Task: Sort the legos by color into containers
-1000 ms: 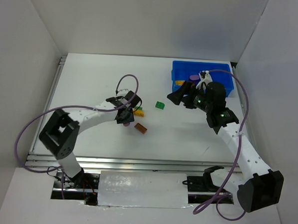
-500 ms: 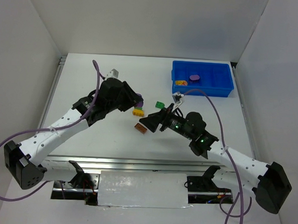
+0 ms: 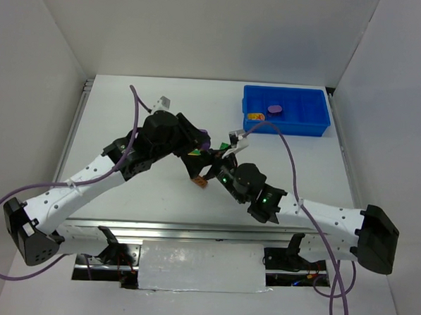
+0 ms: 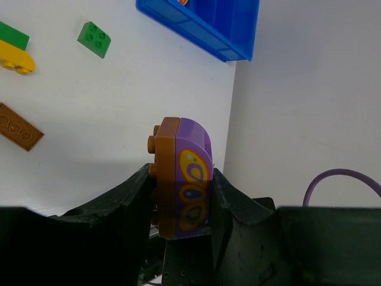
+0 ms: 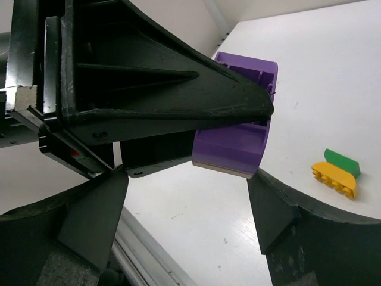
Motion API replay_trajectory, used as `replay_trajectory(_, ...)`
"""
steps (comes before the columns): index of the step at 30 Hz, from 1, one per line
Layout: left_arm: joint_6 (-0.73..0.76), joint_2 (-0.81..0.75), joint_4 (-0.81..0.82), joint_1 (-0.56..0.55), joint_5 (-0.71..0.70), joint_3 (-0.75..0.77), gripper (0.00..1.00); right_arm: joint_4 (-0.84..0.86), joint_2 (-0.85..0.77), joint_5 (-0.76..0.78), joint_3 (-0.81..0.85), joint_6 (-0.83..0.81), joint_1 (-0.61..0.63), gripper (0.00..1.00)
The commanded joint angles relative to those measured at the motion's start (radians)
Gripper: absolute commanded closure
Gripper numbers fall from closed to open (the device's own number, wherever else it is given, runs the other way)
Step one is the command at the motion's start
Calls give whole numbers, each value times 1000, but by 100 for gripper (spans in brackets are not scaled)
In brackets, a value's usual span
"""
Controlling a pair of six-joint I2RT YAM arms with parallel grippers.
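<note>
Held lego: purple-and-brown brick (image 4: 190,149), standing upright, studs pointing left in the left wrist view, hanging above the middle of the table (image 3: 128,111).
Print: showing yellow-orange ovals with purple marks and pale dots on the curved purple face; carrying pattern only.
Left gripper (image 4: 181,179): clamping the brick from both sides, fingers pressing the brown and purple halves together.
Left arm: reaching diagonally from the near-left base toward the table's centre, wrist raised.
Right gripper (image 5: 187,176): standing spread wide, one finger on each side of the brick, not touching it.
Right arm: stretching high from the near-right base leftward, wrist facing the left gripper.
Loose legos: green square (image 4: 94,39), yellow brick (image 4: 16,59) with a green piece (image 4: 12,36) against it, and brown plate (image 4: 21,126), all lying on the table below.
Blue tray (image 3: 286,128): sitting at the far right, holding a round purple piece (image 3: 274,109) and a yellow piece (image 3: 255,117).
</note>
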Motion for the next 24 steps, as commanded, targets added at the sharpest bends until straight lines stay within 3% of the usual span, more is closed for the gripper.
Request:
replay_trajectory(1, -25, -27, -23, -21, 12, 23, 100, 73, 3, 198, 40, -53, 2, 14)
replay_trajectory(13, -13, -20, -76, -21, -77, 86, 100, 184, -169, 202, -157, -93, 10, 13)
replay_trajectory(24, -16, 9, -40, -21, -28, 86, 100, 187, -123, 146, -95, -159, 9, 14)
